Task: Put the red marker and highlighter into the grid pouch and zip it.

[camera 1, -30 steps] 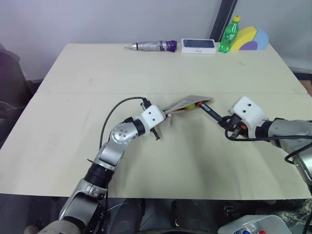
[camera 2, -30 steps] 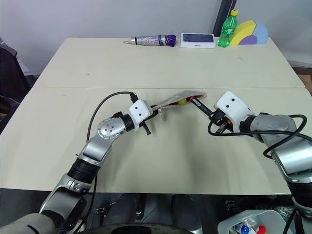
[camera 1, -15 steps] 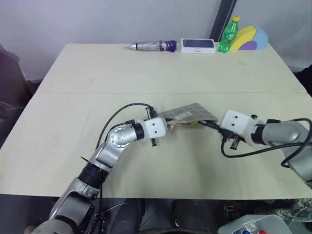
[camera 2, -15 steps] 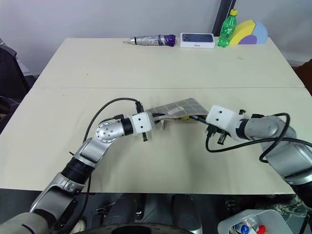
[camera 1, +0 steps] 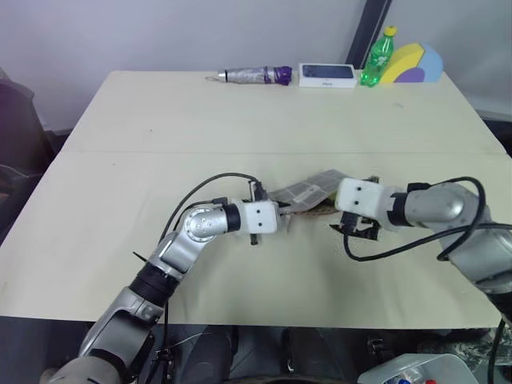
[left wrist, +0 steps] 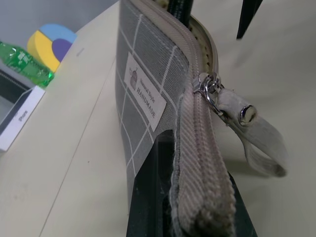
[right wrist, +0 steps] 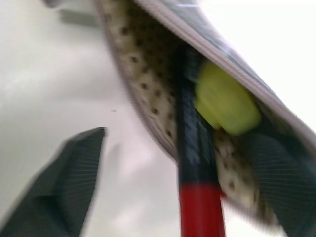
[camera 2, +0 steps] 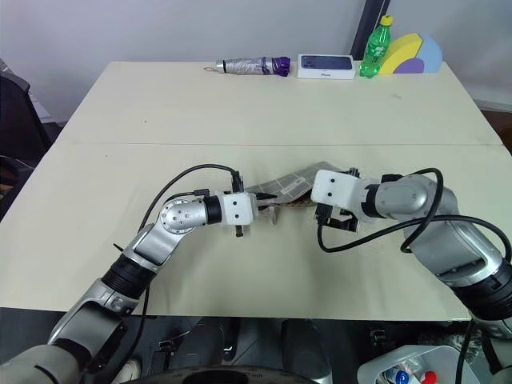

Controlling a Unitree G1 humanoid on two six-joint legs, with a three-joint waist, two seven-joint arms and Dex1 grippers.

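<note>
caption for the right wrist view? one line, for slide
Open end effector releases the red marker into the grid pouch beside the highlighter.

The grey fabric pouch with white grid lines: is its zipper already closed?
No: the grey fabric pouch with white grid lines gapes open, the slim red marker poking out.

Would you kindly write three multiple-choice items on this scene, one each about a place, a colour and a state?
1. Where is the highlighter?
A. inside the grid pouch
B. beside the green bottle
C. on the floor

2. What colour is the marker's body?
A. blue
B. red
C. white

3. How is the pouch's zip?
A. fully closed
B. open
C. torn off

Answers:
1 A: the highlighter sits within the open mouth of the grid pouch.
2 B: the marker shows red, its dark end already in the pouch.
3 B: the zip pull sits near the left hand, and the mouth beyond it gapes.
</note>
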